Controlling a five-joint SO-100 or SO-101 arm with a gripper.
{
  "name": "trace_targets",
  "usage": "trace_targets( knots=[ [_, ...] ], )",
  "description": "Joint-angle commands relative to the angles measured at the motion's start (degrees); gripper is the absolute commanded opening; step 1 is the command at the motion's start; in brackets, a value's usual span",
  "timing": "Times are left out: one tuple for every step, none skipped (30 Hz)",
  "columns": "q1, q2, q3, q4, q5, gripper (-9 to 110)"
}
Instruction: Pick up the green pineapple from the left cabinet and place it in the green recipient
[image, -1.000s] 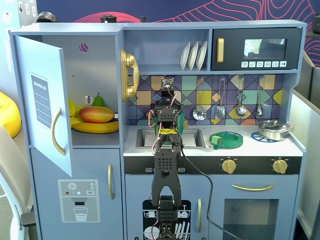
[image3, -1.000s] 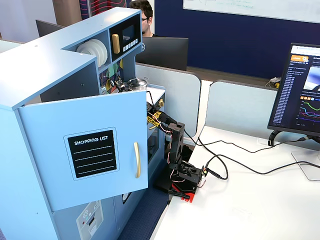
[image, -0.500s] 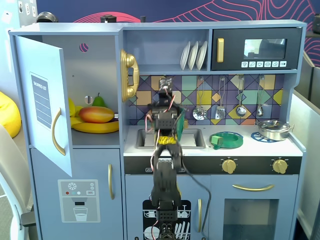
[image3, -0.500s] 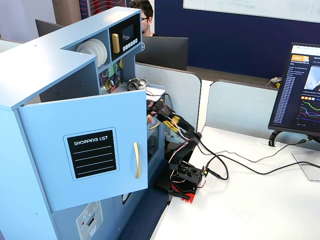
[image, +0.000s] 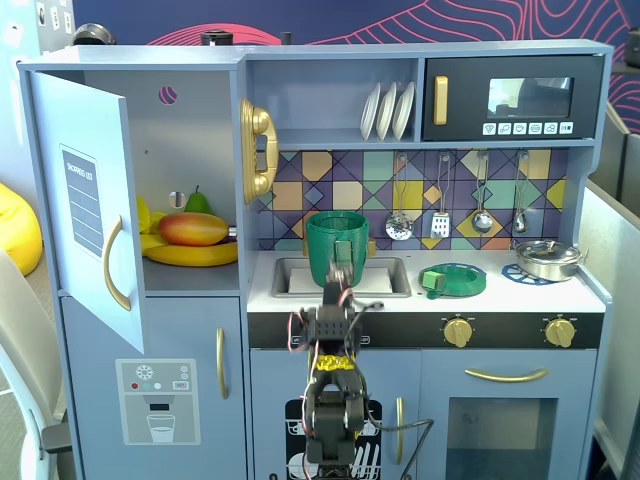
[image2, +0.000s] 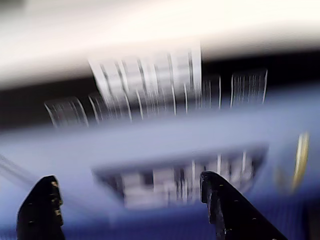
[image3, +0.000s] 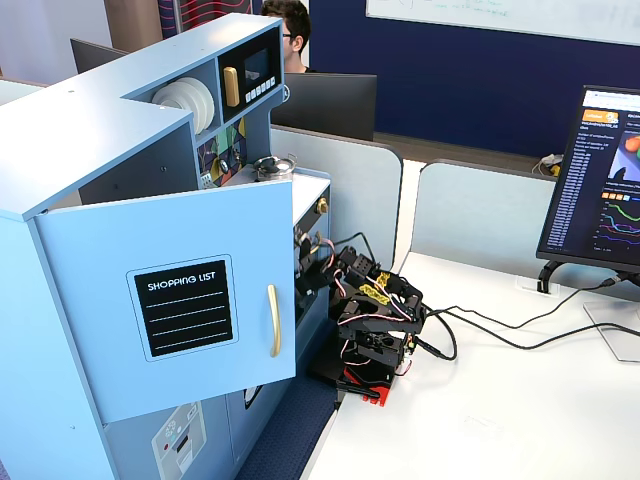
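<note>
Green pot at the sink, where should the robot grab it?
Probably by the rolled rim, coming from above: the green pot stands upright at the sink with its top open, so one finger could slip inside. Its strap handle, facing front, is another option.

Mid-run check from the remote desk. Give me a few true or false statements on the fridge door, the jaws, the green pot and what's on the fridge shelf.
1. The fridge door stands open. True.
2. The gripper holds a fruit. False: the jaws are apart and empty in the wrist view.
3. The green pot stands at the sink. True.
4. The fridge shelf is bare. False: a mango and bananas lie there.
5. The arm reaches into the fridge. False: it is folded low before the counter.
</note>
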Motion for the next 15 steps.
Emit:
trace_targets(
  knots=[
    [-0.79,4.75,11.07,-0.35,2.29,26],
    [-0.79,5.01,13.27,-0.35,2.99,26],
    [-0.70,5.89,15.64,-0.35,3.96,26],
    [-0.35,6.68,18.02,-0.35,3.96,26],
    [0.18,7.73,20.39,-0.35,3.87,26],
    [0.53,9.14,22.50,-0.35,3.96,26],
    [1.05,10.46,24.96,-0.53,3.43,25],
    [1.41,12.48,25.58,2.37,2.46,23],
    [0.62,13.10,25.58,4.31,4.83,23],
    [0.09,13.10,25.58,5.62,6.15,21],
    [-0.18,13.10,25.58,7.56,5.98,22],
    [-0.35,13.10,25.58,9.32,5.80,21],
    [-0.62,13.10,25.58,10.63,6.24,21],
    [-0.70,13.10,25.58,12.04,6.77,20],
    [-0.70,13.10,25.58,13.62,7.29,20]
  ],
)
